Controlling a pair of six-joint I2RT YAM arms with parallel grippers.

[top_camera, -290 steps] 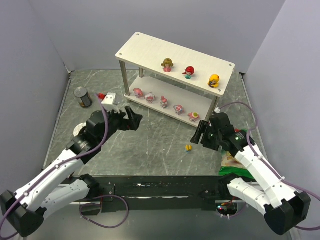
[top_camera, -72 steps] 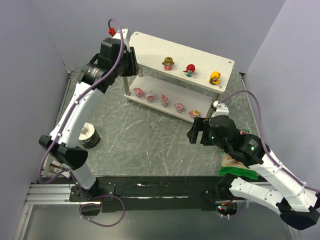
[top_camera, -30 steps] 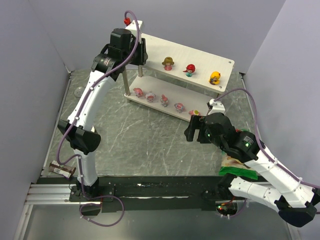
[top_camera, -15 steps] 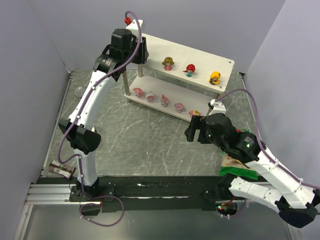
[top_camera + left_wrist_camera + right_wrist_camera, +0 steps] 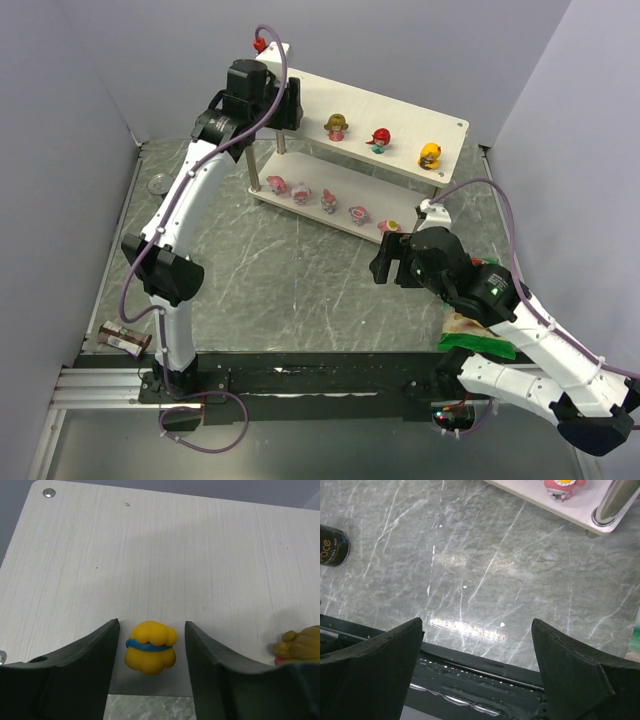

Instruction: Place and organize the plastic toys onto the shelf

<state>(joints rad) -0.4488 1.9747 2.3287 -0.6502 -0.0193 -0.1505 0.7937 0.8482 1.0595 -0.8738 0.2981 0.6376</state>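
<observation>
The shelf (image 5: 400,105) stands at the back of the table. On its top board are a brown-pink toy (image 5: 336,127), a red one (image 5: 378,142) and an orange-yellow one (image 5: 430,157). Several pink-and-white toys (image 5: 328,201) line the lower board. My left gripper (image 5: 297,105) is at the top board's left end. In the left wrist view it is open (image 5: 152,624) around the yellow-blue toy (image 5: 150,647), which stands on the board (image 5: 150,555) with a gap on each side. My right gripper (image 5: 477,625) hangs open and empty over the table, in front of the shelf's right end.
A dark can (image 5: 125,338) lies near the front left corner. A green chips bag (image 5: 475,340) lies under my right arm. A small round disc (image 5: 158,183) sits at the left wall. The shelf's right post (image 5: 615,500) and a pink toy (image 5: 562,487) are near my right gripper.
My left gripper's jaws have parted and let go of the yellow-blue toy, which now stands on the top board. The right arm has risen.
</observation>
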